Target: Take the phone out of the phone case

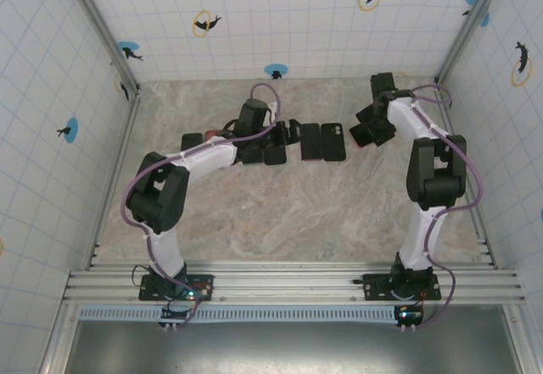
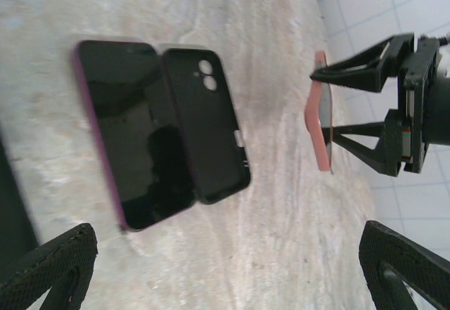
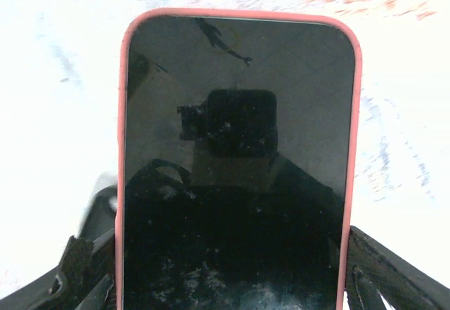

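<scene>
Top external: the right pincer [image 1: 366, 132] is clamped on the pink-cased phone [image 1: 360, 135] over the far right part of the tabletop [image 1: 254, 213]. The left pincer [image 1: 293, 131] hangs empty at mid-table, so the phone lies to its right. Between the two pincers, a dark phone [image 1: 310, 141] and a black case [image 1: 333, 142] lie flat side by side. Another dark flat piece [image 1: 191, 141] lies further left, well out of the way.

Left wrist: the left pincer's fingertips [image 2: 49, 268] stand as wide apart as they go, with nothing between them. Straight ahead are the dark phone [image 2: 133, 134], rimmed in magenta, and the black case [image 2: 207, 124], touching along their long sides. Beyond them the pink-cased phone [image 2: 322, 113] shows its thin edge, gripped by the right pincer [image 2: 337, 110] from the far side. It seems to be raised off the tabletop.

Right wrist: the fingers [image 3: 84, 275] grip the pink case [image 3: 355, 113] across its width near one end. The screen faces this camera and the long axis runs up, away from the grip, so the far end is free.

The free left arm looks like the one to work the case off. To get there it has to pass over the two flat things.
</scene>
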